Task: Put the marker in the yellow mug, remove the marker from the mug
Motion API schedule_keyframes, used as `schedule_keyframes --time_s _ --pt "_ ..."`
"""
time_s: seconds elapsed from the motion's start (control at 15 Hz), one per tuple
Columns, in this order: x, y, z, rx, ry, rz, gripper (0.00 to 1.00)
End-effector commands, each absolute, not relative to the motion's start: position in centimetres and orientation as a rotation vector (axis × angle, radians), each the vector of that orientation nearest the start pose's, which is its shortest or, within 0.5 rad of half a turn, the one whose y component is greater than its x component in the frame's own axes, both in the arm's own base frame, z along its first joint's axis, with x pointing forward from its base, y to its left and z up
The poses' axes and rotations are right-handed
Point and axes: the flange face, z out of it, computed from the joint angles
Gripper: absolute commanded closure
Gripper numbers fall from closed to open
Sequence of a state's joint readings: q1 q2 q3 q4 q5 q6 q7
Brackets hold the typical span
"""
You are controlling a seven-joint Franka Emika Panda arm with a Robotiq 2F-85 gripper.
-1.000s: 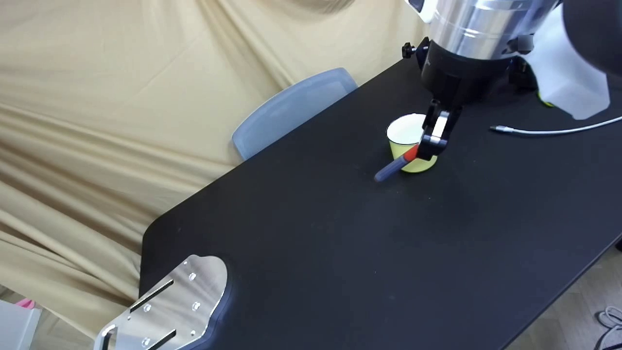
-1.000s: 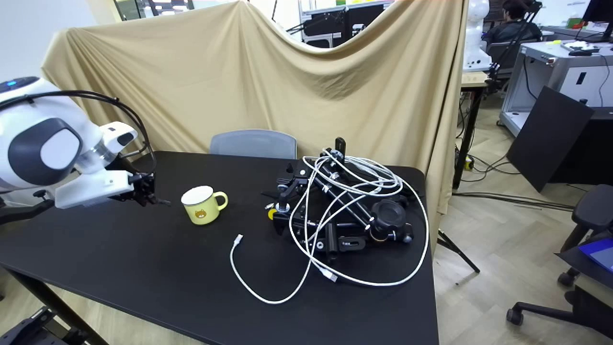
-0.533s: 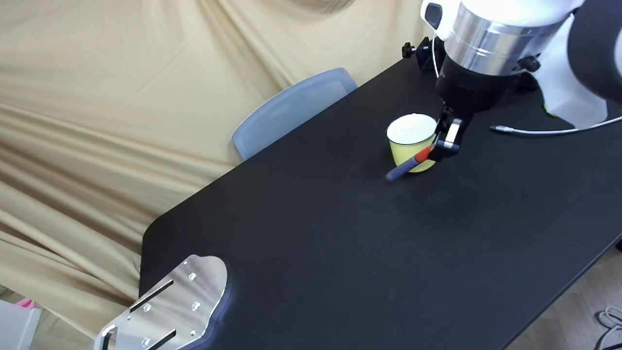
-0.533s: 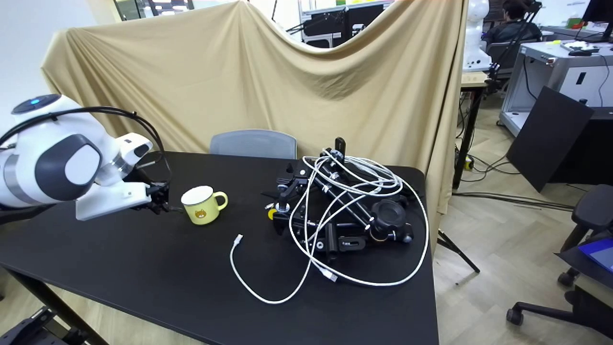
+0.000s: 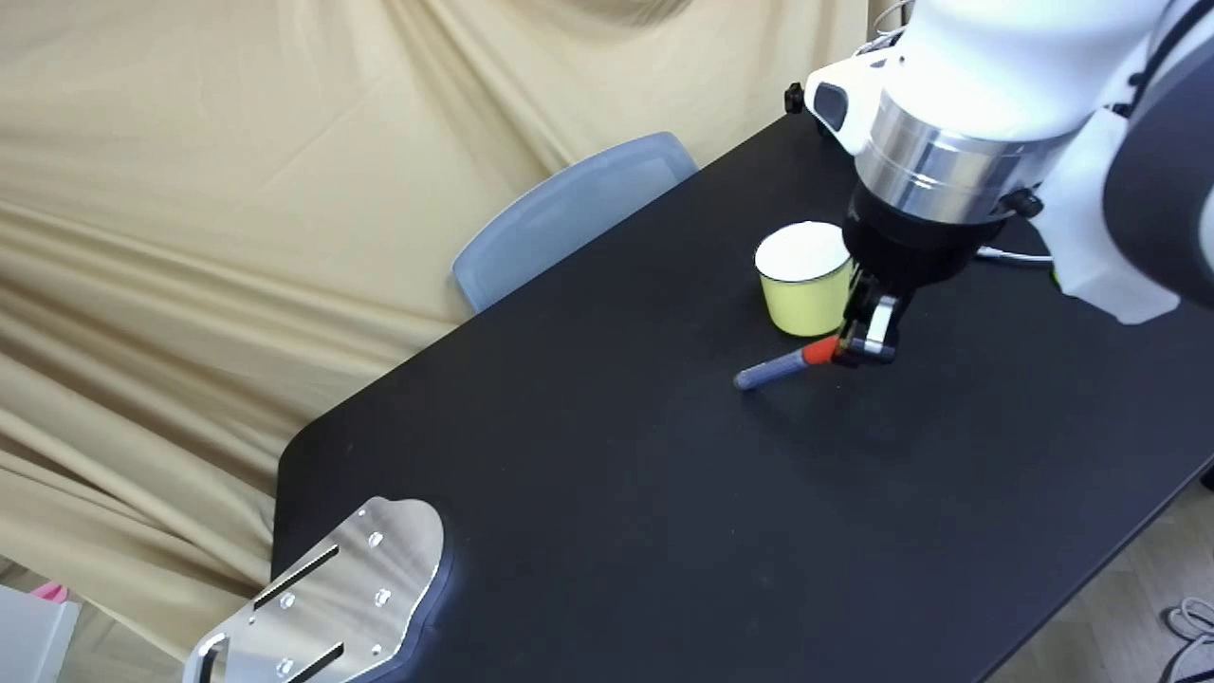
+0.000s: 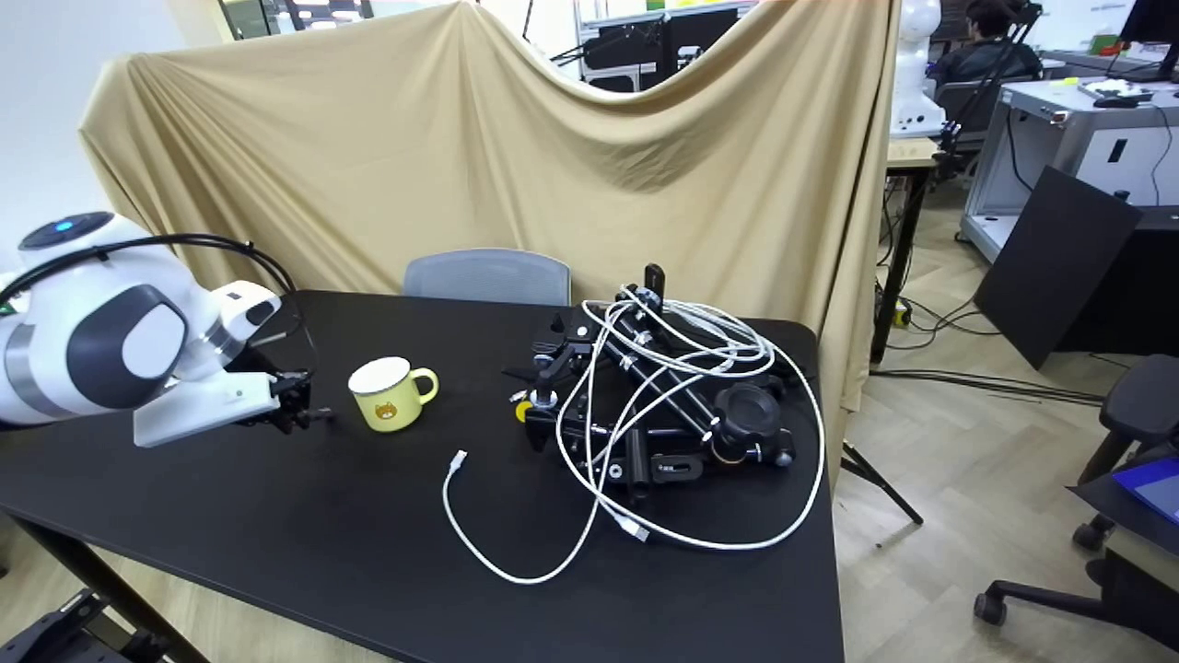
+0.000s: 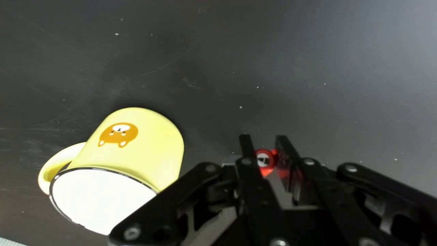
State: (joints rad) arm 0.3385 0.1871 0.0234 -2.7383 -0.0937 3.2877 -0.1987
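The marker (image 5: 783, 365) is gripped by its red end (image 5: 820, 351) in the claw (image 7: 264, 145), tilted beside the upright yellow mug (image 5: 804, 304) on the desk (image 5: 588, 512), presumably about to be let go there, beside the mug.

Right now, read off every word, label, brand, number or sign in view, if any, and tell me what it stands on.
No text can be read for certain.
Marker, on its red end: dark mark on white, too blurred to read.
Flat black part, in an exterior view: tiny pale mark, too small to read.
Yellow mug: animal-face print, no words showing.
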Motion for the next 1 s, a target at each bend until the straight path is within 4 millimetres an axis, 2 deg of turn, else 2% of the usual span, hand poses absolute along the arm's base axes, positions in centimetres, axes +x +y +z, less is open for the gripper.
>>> schedule_keyframes --time_s 0.0,0.07,0.6,0.93 --pt "38.9 16.4 18.9 -2.899 -0.992 -0.533 0.54" --pt "38.8 16.4 18.6 -2.901 -0.992 -0.516 0.53" --pt "38.8 14.9 17.2 -2.969 -0.921 -0.306 0.0" --pt "39.2 14.0 17.7 -2.992 -0.936 -0.175 0.0"
